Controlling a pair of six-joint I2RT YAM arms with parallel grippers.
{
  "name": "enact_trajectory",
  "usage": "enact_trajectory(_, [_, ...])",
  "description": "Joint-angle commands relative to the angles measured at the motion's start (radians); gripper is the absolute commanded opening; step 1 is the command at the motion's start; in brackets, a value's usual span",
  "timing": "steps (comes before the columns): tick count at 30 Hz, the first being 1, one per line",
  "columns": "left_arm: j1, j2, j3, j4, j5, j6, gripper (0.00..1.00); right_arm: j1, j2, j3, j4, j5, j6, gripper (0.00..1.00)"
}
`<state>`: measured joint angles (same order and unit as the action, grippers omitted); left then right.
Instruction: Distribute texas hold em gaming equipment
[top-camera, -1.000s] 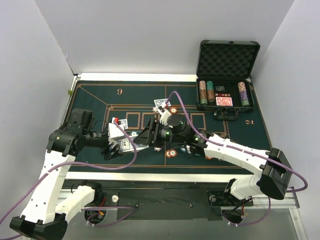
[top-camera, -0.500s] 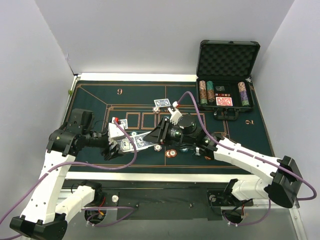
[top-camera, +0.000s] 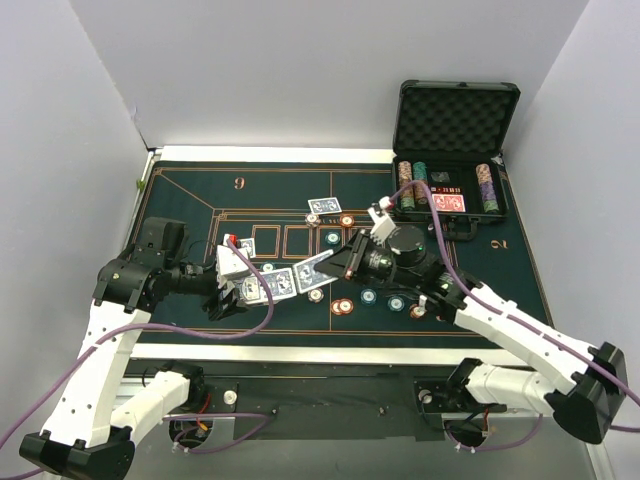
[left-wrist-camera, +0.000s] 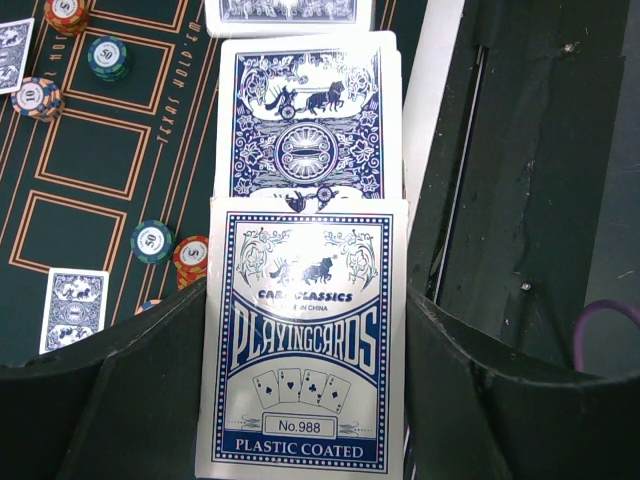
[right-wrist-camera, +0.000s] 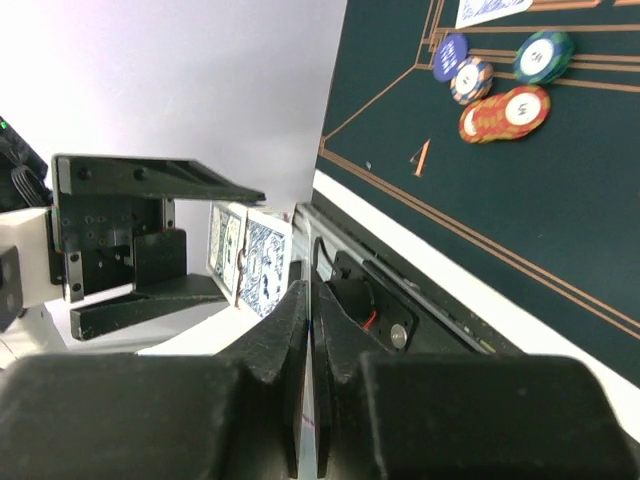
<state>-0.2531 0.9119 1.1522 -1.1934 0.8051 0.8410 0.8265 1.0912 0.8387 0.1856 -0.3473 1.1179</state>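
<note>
The texas hold em gaming equipment is blue-backed cards and small round chips on the green felt. My left gripper (top-camera: 240, 285) is shut on a blue playing-card box (left-wrist-camera: 305, 350). Several cards stick out of the box's far end. Just right of them, my right gripper (top-camera: 335, 262) is shut on a single blue-backed card (top-camera: 313, 271). That card shows edge-on between the fingers (right-wrist-camera: 310, 330) in the right wrist view. Two cards (top-camera: 320, 205) lie face down further back. Several chips (top-camera: 342, 306) are scattered across the middle of the felt.
An open black foam-lined case (top-camera: 455, 110) stands at the back right with chip stacks and a red-backed deck (top-camera: 448, 203). The felt mat (top-camera: 200, 190) ends at a white strip along the near edge. Grey walls close in on three sides.
My right gripper closed on a card at the left-held box and drew it away to the right. The right arm swung right; the left arm stayed still.
</note>
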Motion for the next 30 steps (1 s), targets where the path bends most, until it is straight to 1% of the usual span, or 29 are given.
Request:
enact_trajectory(1, [0.005,-0.008,0.029,0.038,0.048,-0.006,0.35,-0.084,-0.088,-0.029,-0.067,-0.019,-0.033,0.00])
enact_trajectory(6, [0.005,-0.007,0.032,0.038,0.048,-0.005,0.35,-0.232,-0.120,-0.069,-0.121,-0.064,-0.073,0.00])
enact_trajectory(9, [0.005,-0.007,0.037,0.037,0.046,-0.005,0.35,-0.311,-0.097,-0.105,-0.123,-0.099,-0.098,0.00])
enact_trajectory(13, [0.005,-0.011,0.040,0.032,0.045,-0.002,0.35,-0.438,-0.027,-0.128,-0.173,-0.062,-0.212,0.00])
enact_trajectory(15, [0.005,-0.010,0.040,0.029,0.043,0.000,0.35,-0.475,0.024,-0.116,-0.250,-0.007,-0.280,0.00])
enact_trajectory(18, [0.005,-0.010,0.040,0.026,0.043,0.003,0.35,-0.501,0.123,-0.104,-0.252,0.066,-0.328,0.00])
enact_trajectory(21, [0.005,-0.007,0.041,0.028,0.046,0.004,0.35,-0.507,0.226,-0.073,-0.227,0.100,-0.372,0.00])
enact_trajectory(22, [0.005,-0.005,0.044,0.028,0.046,0.001,0.35,-0.510,0.281,-0.060,-0.213,0.085,-0.375,0.00])
enact_trajectory(26, [0.005,-0.004,0.050,0.026,0.046,0.003,0.35,-0.512,0.404,-0.035,-0.097,0.033,-0.368,0.00])
enact_trajectory(30, [0.005,-0.007,0.049,0.026,0.042,0.004,0.35,-0.512,0.455,-0.015,-0.055,0.033,-0.374,0.00])
